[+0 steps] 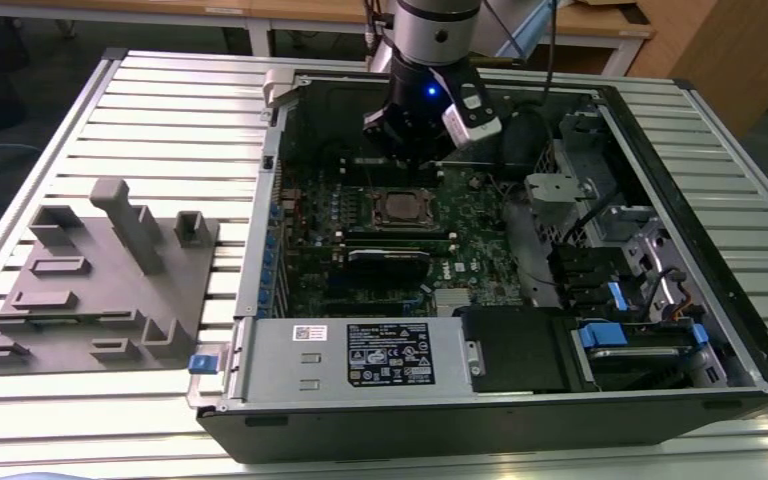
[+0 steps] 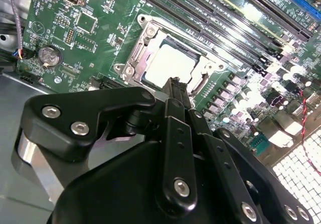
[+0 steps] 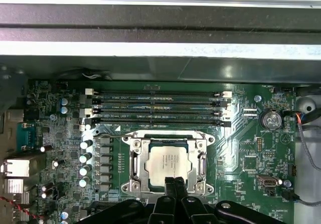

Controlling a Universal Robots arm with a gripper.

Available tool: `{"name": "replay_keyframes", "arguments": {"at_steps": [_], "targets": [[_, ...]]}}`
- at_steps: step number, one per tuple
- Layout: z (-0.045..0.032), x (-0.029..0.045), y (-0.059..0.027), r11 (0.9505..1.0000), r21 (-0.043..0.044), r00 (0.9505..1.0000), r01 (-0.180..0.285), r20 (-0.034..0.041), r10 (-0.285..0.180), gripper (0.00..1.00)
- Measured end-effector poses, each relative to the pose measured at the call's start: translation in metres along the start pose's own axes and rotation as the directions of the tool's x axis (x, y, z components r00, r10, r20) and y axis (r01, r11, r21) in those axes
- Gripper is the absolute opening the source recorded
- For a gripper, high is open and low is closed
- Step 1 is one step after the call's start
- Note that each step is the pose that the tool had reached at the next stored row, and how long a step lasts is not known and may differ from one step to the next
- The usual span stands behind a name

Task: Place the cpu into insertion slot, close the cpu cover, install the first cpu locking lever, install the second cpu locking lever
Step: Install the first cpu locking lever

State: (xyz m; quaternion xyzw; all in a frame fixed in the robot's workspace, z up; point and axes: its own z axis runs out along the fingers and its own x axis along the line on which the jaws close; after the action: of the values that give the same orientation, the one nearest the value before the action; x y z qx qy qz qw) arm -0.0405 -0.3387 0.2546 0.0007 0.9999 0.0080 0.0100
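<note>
The cpu (image 3: 169, 162) lies flat in the insertion slot (image 3: 135, 170) on the green motherboard, its pale silver top showing in both wrist views (image 2: 170, 66). The cpu cover (image 3: 201, 159), a silver frame, lies down around the chip with the top showing through its window. My gripper (image 3: 175, 180) hangs just above one edge of the socket, its two black fingers pressed together and holding nothing. In the second wrist view the gripper (image 2: 174, 84) covers one edge of the chip. In the exterior view the gripper (image 1: 411, 150) sits over the socket (image 1: 398, 207) inside the open computer case.
Long black memory slots (image 3: 158, 106) run beside the socket. A row of silver capacitors (image 3: 85, 156) stands on another side, and a coin battery (image 3: 271, 118) lies further off. The case walls (image 1: 678, 150), drive bays and cables ring the board. A grey fixture block (image 1: 97, 280) rests on the slatted table.
</note>
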Motion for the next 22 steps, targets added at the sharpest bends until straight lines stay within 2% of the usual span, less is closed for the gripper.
{"name": "replay_keyframes", "arguments": {"at_steps": [8, 14, 22], "targets": [[-0.0004, 0.0020, 0.0000, 1.0000, 0.0004, 1.0000, 0.000, -0.0003, 0.000, 0.11], [-0.0005, 0.0144, -0.0001, 1.0000, 0.0003, 1.0000, 0.000, 0.0000, 0.000, 0.11], [-0.0002, 0.0355, -0.0001, 1.0000, 0.0002, 1.0000, 0.000, 0.0000, 0.000, 0.11]]}}
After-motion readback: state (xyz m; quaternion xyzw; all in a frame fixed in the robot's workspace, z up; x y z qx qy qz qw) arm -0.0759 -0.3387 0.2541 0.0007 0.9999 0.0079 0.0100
